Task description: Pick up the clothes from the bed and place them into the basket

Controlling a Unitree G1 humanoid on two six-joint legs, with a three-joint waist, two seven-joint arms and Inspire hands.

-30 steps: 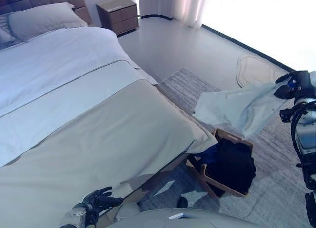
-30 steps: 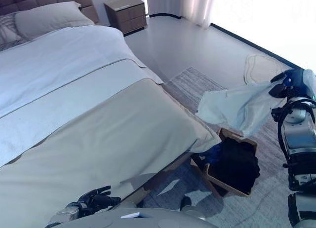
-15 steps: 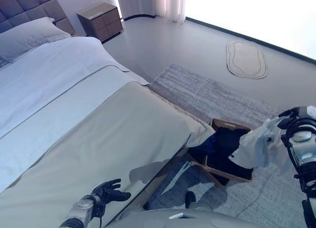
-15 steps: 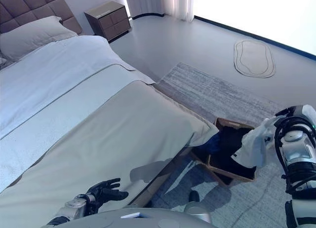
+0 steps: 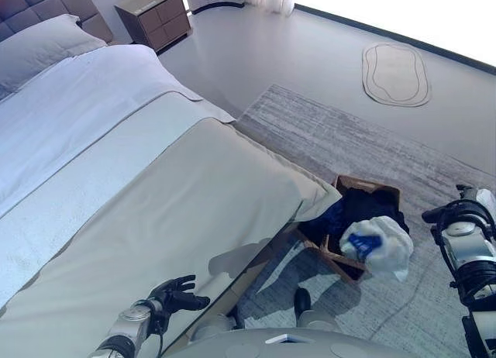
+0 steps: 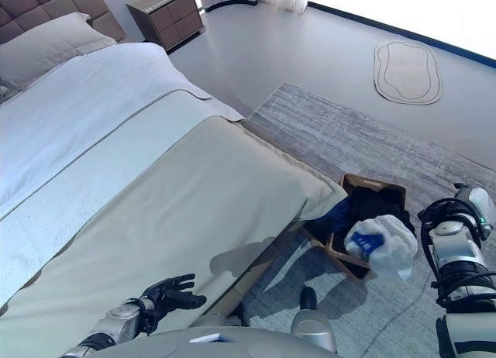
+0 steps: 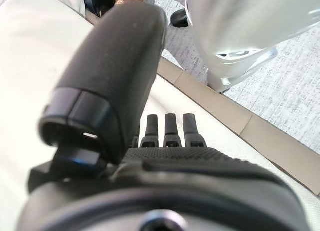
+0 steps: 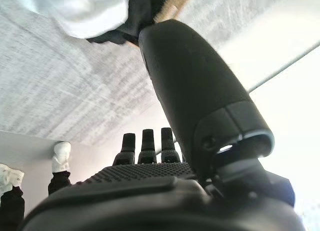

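Observation:
A brown basket (image 5: 373, 184) stands on the floor by the bed's foot corner, with dark clothes (image 5: 364, 207) inside. A white garment with a blue patch (image 5: 378, 246) lies crumpled on the basket's near side and spills over its rim. My right hand (image 5: 448, 212) hangs to the right of the basket, apart from the garment. Its fingers (image 8: 142, 143) are straight and hold nothing; the white garment (image 8: 82, 11) shows beyond the thumb. My left hand (image 5: 177, 292) hovers open over the near edge of the beige bed cover (image 5: 163, 211). No loose clothes show on the bed.
The bed fills the left side, with a white sheet (image 5: 85, 118) and a pillow (image 5: 39, 52) at its head. A brown nightstand (image 5: 151, 15) stands behind it. The basket rests on a grey rug (image 5: 341, 137); a small oval mat (image 5: 395, 73) lies further off.
My right hand held the white garment up above the basket, lowered it, and has let go; the garment now lies on the basket. The camera view has also shifted.

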